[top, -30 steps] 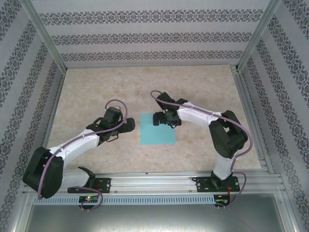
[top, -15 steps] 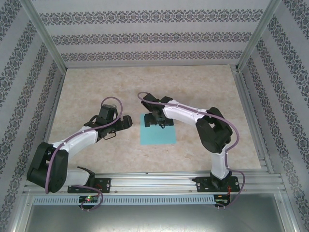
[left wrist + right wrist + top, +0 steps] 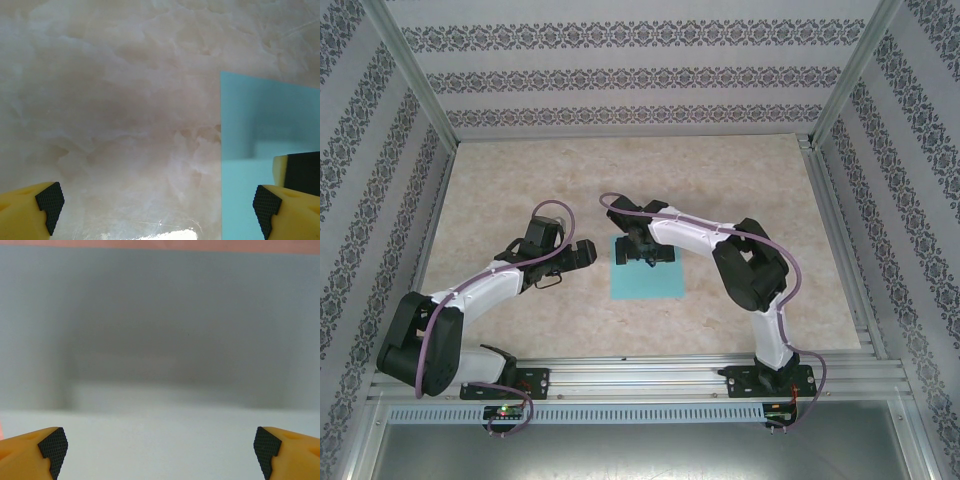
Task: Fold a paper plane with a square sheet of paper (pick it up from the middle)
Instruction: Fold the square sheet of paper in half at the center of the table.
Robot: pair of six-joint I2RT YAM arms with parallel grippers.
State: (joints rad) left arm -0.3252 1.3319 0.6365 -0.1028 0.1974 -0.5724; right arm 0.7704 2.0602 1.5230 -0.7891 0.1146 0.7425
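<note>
No text, label, brand, number or sign can be read in any view. The thin teal-turquoise square sheet of paper [image 3: 650, 282], lying near the middle of the scene, is seen plain and unmarked. The pale wall panels [image 3: 620, 75] at the far side, left and right are printed with dark ornamental bands, not letters. The beige marble-patterned table top [image 3: 520, 180] is marked by veining alone.
</note>
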